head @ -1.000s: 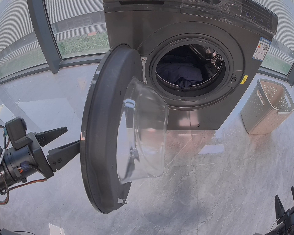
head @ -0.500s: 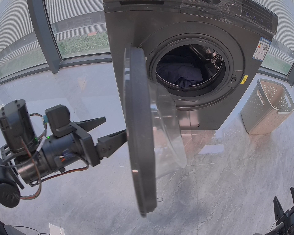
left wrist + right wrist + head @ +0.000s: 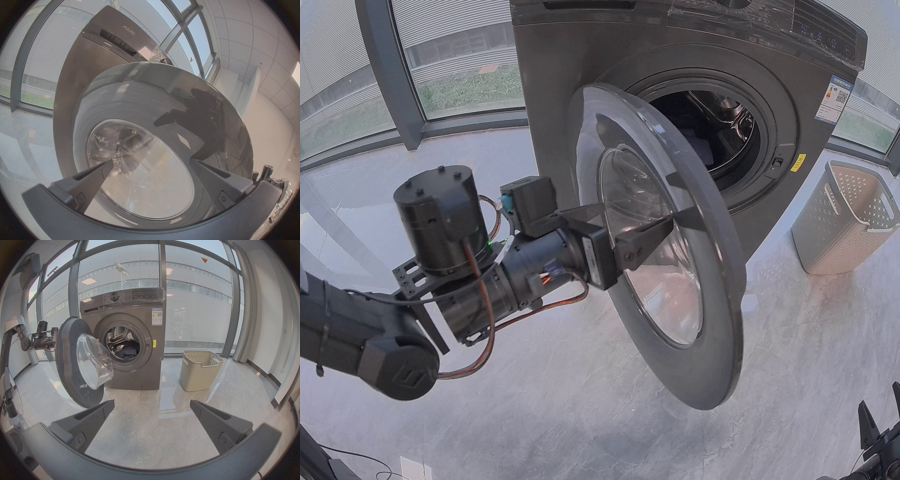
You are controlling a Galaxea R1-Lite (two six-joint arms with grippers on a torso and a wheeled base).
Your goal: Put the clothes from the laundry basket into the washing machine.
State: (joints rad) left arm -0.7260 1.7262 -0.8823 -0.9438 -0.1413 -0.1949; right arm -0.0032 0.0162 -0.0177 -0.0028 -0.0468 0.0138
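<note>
The grey washing machine (image 3: 562, 69) stands ahead, its round door (image 3: 706, 350) swung partway across the drum opening. My left gripper (image 3: 669, 200) is open, its fingertips against the door's glossy outer face (image 3: 140, 93) beside the glass window. Dark clothes (image 3: 125, 351) lie inside the drum. The beige laundry basket (image 3: 850, 219) stands on the floor to the right of the machine, and nothing shows inside it in the right wrist view (image 3: 201, 369). My right gripper (image 3: 151, 403) is open and holds nothing, low at the near right, well back from the machine.
Glossy grey floor tiles (image 3: 787, 375) spread in front of the machine. Large windows with dark frames (image 3: 387, 69) run behind it and to the left. There is free floor between the basket and my right gripper.
My left arm has swept rightward, pushing the door from wide open round towards the drum opening. The door now hides the left part of the drum opening. The right gripper has stayed put.
</note>
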